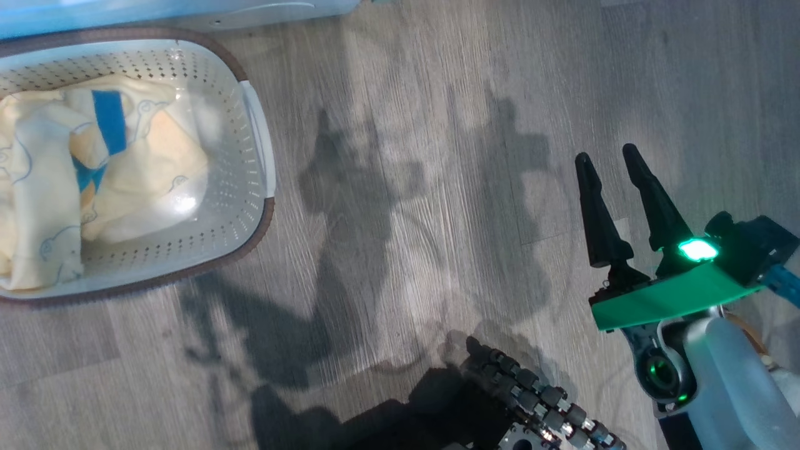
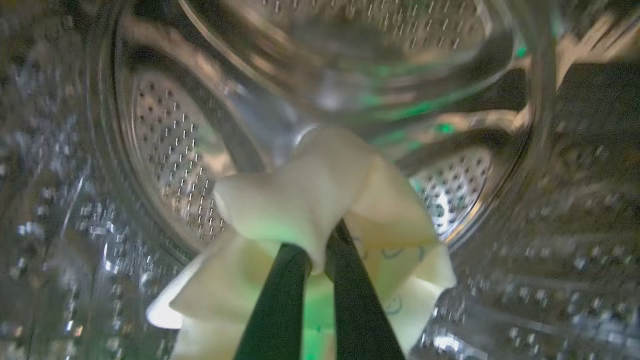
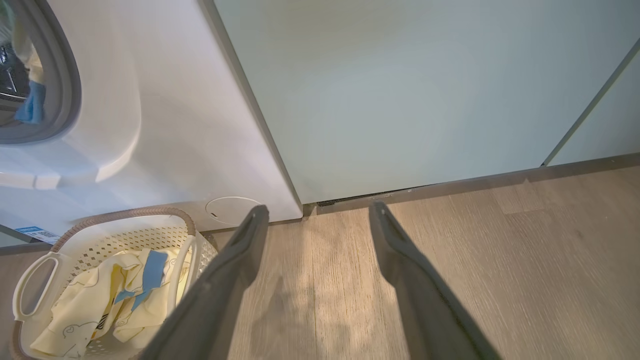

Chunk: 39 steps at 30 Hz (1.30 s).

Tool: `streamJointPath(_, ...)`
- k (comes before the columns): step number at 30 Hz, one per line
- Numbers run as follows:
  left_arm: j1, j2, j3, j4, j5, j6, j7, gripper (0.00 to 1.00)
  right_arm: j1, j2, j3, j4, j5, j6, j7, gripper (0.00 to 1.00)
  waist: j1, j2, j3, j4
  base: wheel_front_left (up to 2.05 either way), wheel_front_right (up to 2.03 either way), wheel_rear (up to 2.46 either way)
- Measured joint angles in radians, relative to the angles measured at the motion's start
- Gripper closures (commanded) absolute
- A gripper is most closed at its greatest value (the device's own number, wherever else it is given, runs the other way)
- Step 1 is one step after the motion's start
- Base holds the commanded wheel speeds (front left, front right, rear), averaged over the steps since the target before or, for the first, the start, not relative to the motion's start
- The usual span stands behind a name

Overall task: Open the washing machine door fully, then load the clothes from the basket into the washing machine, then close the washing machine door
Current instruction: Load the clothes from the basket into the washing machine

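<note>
left gripper point(image 2: 318, 257) pinches clothes point(image 2: 310, 195) inside washing machine point(image 2: 170, 150)

left pincer point(image 2: 320, 247) tips hidden in clothes point(image 2: 300, 200), drum point(image 2: 170, 150) blurred

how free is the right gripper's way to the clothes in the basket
Probably yes: the right gripper is open and empty, bare floor lies between it and the basket, whose clothes lie uncovered.

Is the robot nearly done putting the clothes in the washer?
Not yet. Done: the washer is open. In hand: the left jaws, inside the drum, pinch a yellow cloth. Left: more clothes lie in the basket, the right jaws hang open and empty, and the door needs closing.
</note>
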<state>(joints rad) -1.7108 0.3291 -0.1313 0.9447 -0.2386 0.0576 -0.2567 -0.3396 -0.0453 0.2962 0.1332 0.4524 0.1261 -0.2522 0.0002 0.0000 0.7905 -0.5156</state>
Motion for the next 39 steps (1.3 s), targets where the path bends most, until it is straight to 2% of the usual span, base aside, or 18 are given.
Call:
streamJointPath(8, 0.020, -0.013, 0.091, -0.213, 0.034, 0.014, -0.001, 1.00, 0.000, 0.001, 0.006, 0.000, 0.014, 0.000, 0.000, 0.00, -0.0002, 0.0000, 0.012, 0.000, 0.00, 0.00, 0.00)
streamJointPath(12, 0.058, -0.036, 0.092, -0.161, 0.061, -0.004, -0.003, 1.00, 0.000, 0.001, 0.006, 0.001, 0.014, 0.000, 0.000, 0.00, -0.0002, 0.0000, 0.008, 0.006, 0.00, 0.00, 0.00)
streamJointPath(16, 0.077, -0.045, 0.078, -0.019, 0.080, -0.012, -0.003, 1.00, 0.000, 0.001, 0.007, 0.001, 0.014, 0.000, 0.000, 0.00, -0.0002, 0.0000, 0.003, 0.009, 0.00, 0.00, 0.00)
streamJointPath(17, 0.076, -0.045, 0.069, 0.016, 0.081, -0.012, -0.003, 0.93, 0.000, 0.001, 0.007, 0.001, 0.014, 0.000, 0.000, 0.00, -0.0002, 0.0000, 0.002, 0.009, 0.00, 0.00, 0.00)
streamJointPath(19, 0.067, -0.047, 0.059, 0.093, 0.092, -0.011, -0.003, 0.65, 0.000, 0.001, 0.006, 0.001, 0.014, 0.000, 0.000, 0.00, -0.0002, 0.0000, 0.000, 0.011, 0.00, 0.00, 0.00)
streamJointPath(20, 0.061, -0.048, 0.055, 0.123, 0.093, -0.011, -0.003, 0.57, 0.000, 0.001, 0.006, 0.001, 0.014, 0.000, 0.000, 0.00, -0.0002, 0.0000, 0.000, 0.012, 0.00, 0.00, 0.00)
streamJointPath(21, 0.061, -0.048, 0.055, 0.123, 0.093, -0.011, -0.003, 0.57, 0.000, 0.001, 0.006, 0.001, 0.014, 0.000, 0.000, 0.00, -0.0002, 0.0000, 0.000, 0.012, 0.00, 0.00, 0.00)
streamJointPath(22, 0.053, -0.048, 0.048, 0.153, 0.100, -0.011, -0.003, 0.52, 0.000, 0.001, 0.006, 0.002, 0.014, 0.000, 0.000, 0.00, -0.0002, 0.0000, -0.001, 0.012, 0.00, 0.00, 0.00)
streamJointPath(23, 0.041, -0.049, 0.040, 0.184, 0.105, -0.012, 0.000, 0.40, 0.000, 0.001, 0.006, 0.002, 0.014, 0.000, 0.000, 0.00, -0.0002, 0.0000, -0.002, 0.013, 0.00, 0.00, 0.00)
streamJointPath(25, 0.016, -0.049, 0.029, 0.232, 0.108, -0.012, 0.008, 0.00, 0.000, 0.001, 0.006, 0.003, 0.014, 0.000, 0.000, 0.00, -0.0002, 0.0000, -0.005, 0.014, 0.00, 0.00, 0.00)
streamJointPath(31, -0.013, -0.060, 0.000, 0.332, 0.124, -0.030, 0.055, 0.00, 0.000, 0.001, 0.004, 0.007, 0.014, 0.000, 0.000, 0.00, -0.0002, 0.0000, -0.022, 0.021, 0.00, 0.00, 0.00)
streamJointPath(39, 0.042, -0.077, 0.008, 0.357, 0.081, -0.073, 0.061, 0.00, 0.000, 0.001, -0.017, 0.015, 0.012, 0.000, 0.000, 0.00, -0.0002, 0.0000, -0.072, 0.044, 0.00, 0.00, 0.00)
